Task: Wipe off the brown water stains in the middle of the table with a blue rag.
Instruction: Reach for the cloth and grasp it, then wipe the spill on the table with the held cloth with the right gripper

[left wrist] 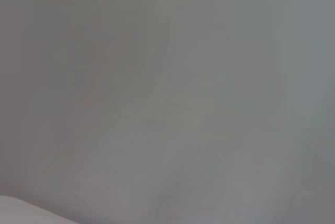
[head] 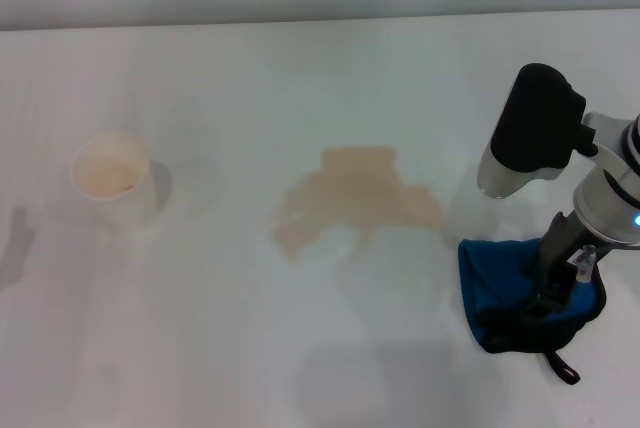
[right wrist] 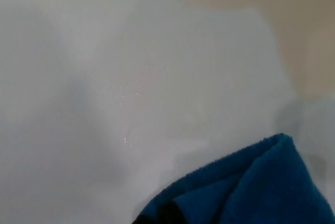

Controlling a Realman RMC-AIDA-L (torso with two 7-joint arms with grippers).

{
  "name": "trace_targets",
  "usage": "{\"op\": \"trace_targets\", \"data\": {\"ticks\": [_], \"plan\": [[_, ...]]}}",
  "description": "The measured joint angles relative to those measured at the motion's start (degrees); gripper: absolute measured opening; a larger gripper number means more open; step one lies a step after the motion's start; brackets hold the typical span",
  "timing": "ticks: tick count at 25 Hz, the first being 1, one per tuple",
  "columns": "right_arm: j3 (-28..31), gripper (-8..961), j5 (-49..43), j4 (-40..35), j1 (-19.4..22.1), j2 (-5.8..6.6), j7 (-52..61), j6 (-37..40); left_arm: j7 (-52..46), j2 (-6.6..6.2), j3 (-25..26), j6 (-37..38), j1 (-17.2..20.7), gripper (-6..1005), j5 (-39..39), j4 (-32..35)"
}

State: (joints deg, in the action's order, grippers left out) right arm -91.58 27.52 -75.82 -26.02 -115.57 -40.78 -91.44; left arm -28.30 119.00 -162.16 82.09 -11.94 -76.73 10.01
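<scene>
The brown water stains (head: 355, 198) spread as a pale tan, lobed patch in the middle of the white table (head: 250, 348). Just to their right lies the blue rag (head: 500, 288), bunched up, with its black loop tab trailing toward the front edge. My right gripper (head: 547, 300) comes down into the rag and is still part open. The right wrist view shows a corner of the blue rag (right wrist: 251, 187) and the edge of the stains (right wrist: 298, 30) beyond it. My left gripper is out of view, and its wrist view shows only a plain grey surface.
A white paper cup (head: 112, 180) with a beige inside stands at the left of the table. The table's back edge meets a grey wall at the top of the head view.
</scene>
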Motion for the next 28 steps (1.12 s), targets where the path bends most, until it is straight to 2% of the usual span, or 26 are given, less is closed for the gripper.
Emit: {"op": "trace_targets", "data": {"ticks": [13, 18, 28], "plan": [[0.0, 538, 0.4, 1.3, -0.2, 0.01, 0.1, 0.7, -1.6, 0.0, 0.0, 0.1, 0.0, 877, 0.0, 0.0], [0.0, 474, 0.5, 1.4, -0.2, -0.03, -0.1, 0.4, -2.1, -0.06, 0.0, 0.4, -0.1, 877, 0.0, 0.0], [0.5, 239, 0.7, 1.2, -0.5, -0.1, 0.2, 0.5, -2.2, -0.09, 0.0, 0.5, -0.2, 876, 0.1, 0.0]]}}
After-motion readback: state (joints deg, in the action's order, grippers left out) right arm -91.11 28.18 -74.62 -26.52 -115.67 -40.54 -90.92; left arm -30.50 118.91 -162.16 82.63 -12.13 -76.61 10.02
